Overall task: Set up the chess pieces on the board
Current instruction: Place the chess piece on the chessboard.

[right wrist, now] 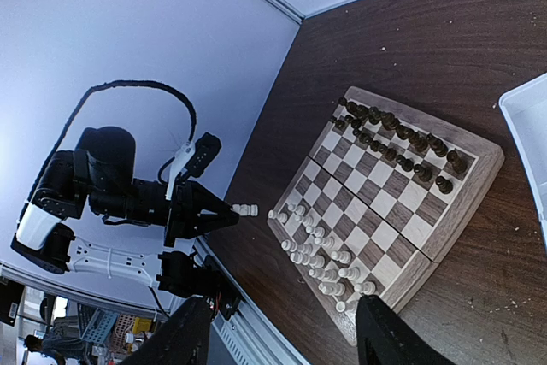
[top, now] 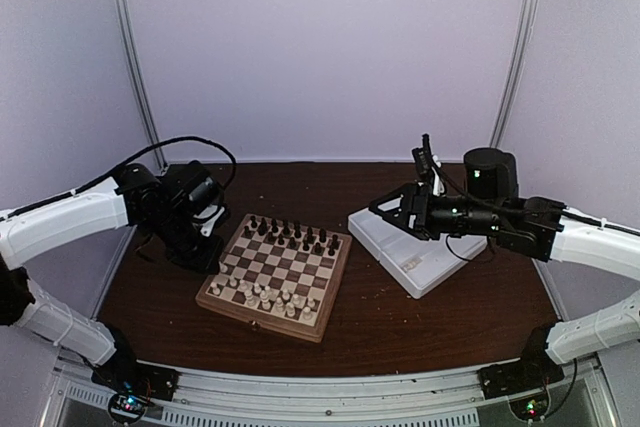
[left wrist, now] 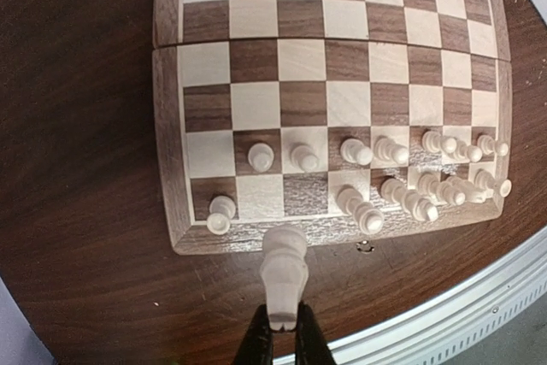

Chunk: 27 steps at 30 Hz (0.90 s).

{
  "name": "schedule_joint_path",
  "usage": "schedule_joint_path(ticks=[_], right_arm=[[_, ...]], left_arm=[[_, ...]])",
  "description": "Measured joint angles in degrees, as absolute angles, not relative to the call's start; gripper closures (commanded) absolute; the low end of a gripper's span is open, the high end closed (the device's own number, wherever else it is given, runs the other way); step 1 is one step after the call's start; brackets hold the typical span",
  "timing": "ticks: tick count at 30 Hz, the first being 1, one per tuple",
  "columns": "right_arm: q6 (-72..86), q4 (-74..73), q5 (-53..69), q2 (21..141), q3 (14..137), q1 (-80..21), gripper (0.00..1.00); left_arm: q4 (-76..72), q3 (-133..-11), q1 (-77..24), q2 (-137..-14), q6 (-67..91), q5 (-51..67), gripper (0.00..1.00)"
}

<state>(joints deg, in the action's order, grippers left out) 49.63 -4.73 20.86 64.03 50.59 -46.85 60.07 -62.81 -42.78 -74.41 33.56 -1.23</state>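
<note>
Chess piece [left wrist: 284,273] sits pinched in left gripper [left wrist: 282,332] near the board [left wrist: 168,168].

Board [left wrist: 167,91] cropped at the top edge; tray [right wrist: 530,126] cut off right.

Matt, grained wood makes the board [left wrist: 301,59], smooth pale wood the chess pieces [left wrist: 261,156], dark wood-grain the table [left wrist: 77,168].
</note>
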Motion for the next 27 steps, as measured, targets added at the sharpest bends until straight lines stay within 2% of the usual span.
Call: schedule_joint_path(ticks=[7, 27], right_arm=[[49.41, -4.78, 20.84, 64.03, 50.35, -46.72, 0.38], [49.41, -4.91, 20.88, 64.03, 48.38, -45.80, 0.39]], left_arm=[[63.99, -65.49, -42.74, -81.58, 33.06, 0.54, 1.00], [63.77, -65.49, -42.72, -90.96, 29.39, 1.26, 1.00]])
